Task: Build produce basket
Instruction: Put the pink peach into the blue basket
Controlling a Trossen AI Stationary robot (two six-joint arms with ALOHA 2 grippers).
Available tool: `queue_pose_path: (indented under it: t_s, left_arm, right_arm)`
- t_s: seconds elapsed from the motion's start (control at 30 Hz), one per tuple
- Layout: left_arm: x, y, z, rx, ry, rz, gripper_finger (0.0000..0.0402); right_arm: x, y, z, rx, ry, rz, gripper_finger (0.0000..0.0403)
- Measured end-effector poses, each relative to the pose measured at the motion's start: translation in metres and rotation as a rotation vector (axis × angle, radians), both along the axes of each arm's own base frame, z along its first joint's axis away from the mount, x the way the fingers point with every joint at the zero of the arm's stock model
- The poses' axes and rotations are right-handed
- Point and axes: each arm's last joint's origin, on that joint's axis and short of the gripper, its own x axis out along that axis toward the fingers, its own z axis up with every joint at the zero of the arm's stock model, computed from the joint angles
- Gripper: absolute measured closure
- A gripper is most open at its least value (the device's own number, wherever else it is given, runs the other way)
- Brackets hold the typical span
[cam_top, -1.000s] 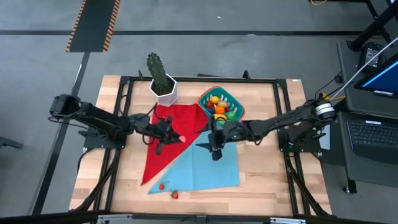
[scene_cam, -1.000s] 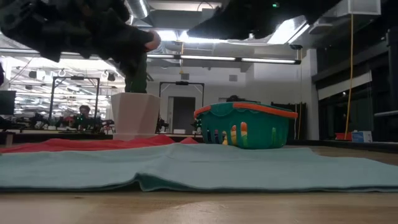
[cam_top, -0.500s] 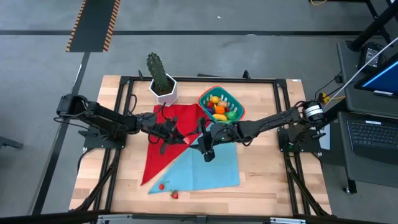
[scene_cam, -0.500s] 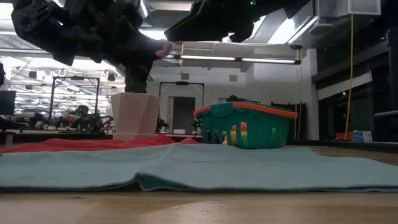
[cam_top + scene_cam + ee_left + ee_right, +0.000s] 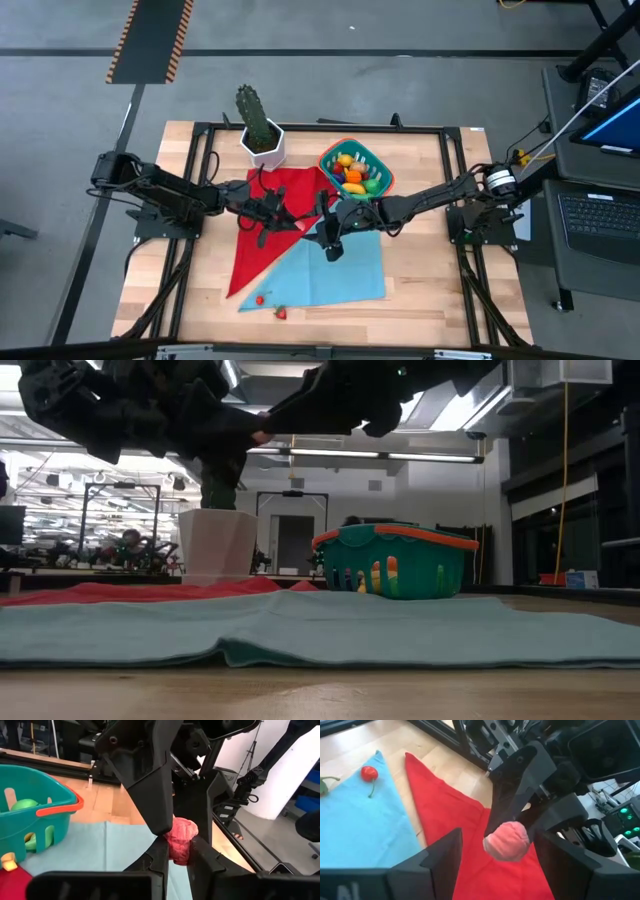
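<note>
My left gripper [image 5: 296,220] is shut on a small pink-red knobbly berry [image 5: 180,840], held in the air over the red cloth [image 5: 268,225] and the blue cloth [image 5: 335,265]. My right gripper [image 5: 323,228] faces it from the table's right and is part open. Its two fingers stand on either side of the berry [image 5: 506,841] without touching it. The teal basket [image 5: 355,170] with the orange-red rim stands on the table beyond them. It holds several toy fruits. In the low view the berry [image 5: 262,435] shows high above the cloths. My left gripper pinches the berry's two sides [image 5: 175,851] between its two fingers. The fingers lie about level and point toward the table's right. The berry sticks out past the fingers [image 5: 202,857] and hangs clear of the cloths.
A white hexagonal pot with a cactus [image 5: 262,140] stands at the far left of the basket. A small red cherry and a strawberry lie near the blue cloth's near left corner. A black frame [image 5: 300,128] runs around the table.
Both grippers have come together over the cloths. My left gripper has moved toward the table's right with the berry. My right gripper has moved toward the table's left until its open fingers stand around the berry.
</note>
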Motion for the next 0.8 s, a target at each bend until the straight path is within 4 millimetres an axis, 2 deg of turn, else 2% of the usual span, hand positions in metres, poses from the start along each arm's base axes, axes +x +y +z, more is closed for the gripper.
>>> queue_pose_path:
  t_s: [0.43,0.8]
  left_arm:
    - [0.0017,0.0000,0.0037,0.000,-0.021,0.000,0.0365]
    - [0.0049,-0.0032,0.0067,-0.002,-0.011,-0.037,0.0355]
  right_arm:
    - [0.0007,0.0009,0.0022,0.005,-0.024,0.002,0.0166]
    - [0.0003,0.0008,0.0025,0.003,-0.022,0.000,0.0283]
